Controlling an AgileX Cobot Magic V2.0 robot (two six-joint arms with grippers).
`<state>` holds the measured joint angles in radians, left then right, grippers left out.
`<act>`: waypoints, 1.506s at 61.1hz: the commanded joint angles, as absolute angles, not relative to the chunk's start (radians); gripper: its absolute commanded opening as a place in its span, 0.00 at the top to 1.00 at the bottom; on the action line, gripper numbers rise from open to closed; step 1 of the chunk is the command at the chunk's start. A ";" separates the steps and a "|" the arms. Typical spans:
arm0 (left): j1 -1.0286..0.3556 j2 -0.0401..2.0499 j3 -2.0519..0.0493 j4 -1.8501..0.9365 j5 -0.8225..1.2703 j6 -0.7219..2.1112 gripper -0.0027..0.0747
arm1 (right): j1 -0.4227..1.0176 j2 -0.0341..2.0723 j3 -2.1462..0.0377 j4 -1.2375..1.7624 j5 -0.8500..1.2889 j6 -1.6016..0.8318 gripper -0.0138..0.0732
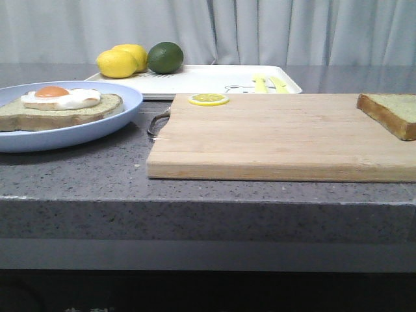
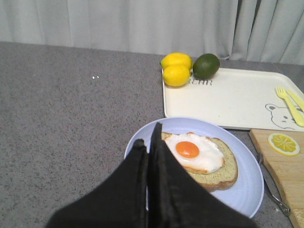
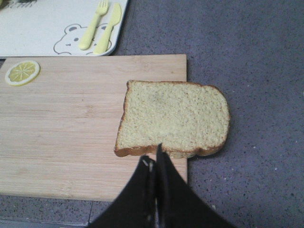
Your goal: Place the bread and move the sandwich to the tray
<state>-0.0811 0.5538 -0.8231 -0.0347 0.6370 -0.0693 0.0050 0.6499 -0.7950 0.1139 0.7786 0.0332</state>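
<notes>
The front view sits low at the counter (image 1: 78, 175) edge, facing 12 o'clock. The right wrist view looks steeply down from close, the left at a shallower slant; both share the lemon slice (image 2: 283, 143) and tray (image 3: 57, 19).

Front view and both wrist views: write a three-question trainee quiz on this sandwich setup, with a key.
1. True or false: the plain bread lies wholly on the cutting board.
2. What is the egg-topped slice resting on? A) the white tray B) the blue plate C) the cutting board
3. Fill in: the lemon slice lies on the ____.

Key
1. False: one end overhangs the board's edge onto the counter.
2. B, the blue plate; the white tray holds two lemons, an avocado and yellow cutlery.
3. Cutting board.
</notes>
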 commanded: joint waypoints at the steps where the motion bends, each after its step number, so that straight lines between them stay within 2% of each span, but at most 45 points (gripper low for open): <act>1: -0.081 0.607 -0.848 -0.057 0.568 -0.074 0.99 | -0.002 0.683 -0.829 0.112 0.728 0.030 0.92; 13: -0.081 0.683 -0.848 -0.057 0.571 -0.074 0.99 | -0.002 0.746 -0.829 0.112 0.742 0.030 0.90; 18: -0.081 0.696 -0.848 -0.057 0.571 -0.074 0.98 | -0.002 0.767 -0.829 0.112 0.750 0.030 0.82; 21: -0.081 0.698 -0.848 -0.057 0.569 -0.074 0.95 | -0.002 0.778 -0.829 0.112 0.756 0.030 0.73; 24: -0.081 0.698 -0.848 -0.051 0.569 -0.074 0.88 | -0.002 0.785 -0.829 0.112 0.758 0.030 0.61; 29: -0.081 0.698 -0.848 -0.035 0.569 -0.074 0.70 | -0.002 0.798 -0.829 0.112 0.757 0.030 0.42; 33: -0.081 0.698 -0.848 -0.020 0.569 -0.074 0.51 | -0.002 0.800 -0.829 0.112 0.753 0.030 0.32; 37: -0.081 0.698 -0.848 -0.013 0.567 -0.074 0.38 | -0.002 0.800 -0.829 0.112 0.748 0.030 0.26; 41: -0.081 0.698 -0.848 -0.013 0.567 -0.074 0.34 | -0.002 0.800 -0.829 0.112 0.747 0.030 0.25; 55: -0.081 0.698 -0.848 -0.007 0.551 -0.070 0.40 | -0.002 0.800 -0.829 0.112 0.749 0.030 0.26; 70: -0.086 0.699 -0.848 -0.011 0.540 -0.052 0.40 | -0.014 0.828 -0.889 0.110 0.842 0.030 0.26; 79: -0.134 0.699 -0.848 -0.011 0.540 -0.045 0.40 | -0.078 0.901 -0.984 0.109 0.958 0.030 0.26; 92: -0.199 0.699 -0.848 0.013 0.540 -0.045 0.40 | -0.258 1.034 -1.089 0.138 1.070 0.012 0.26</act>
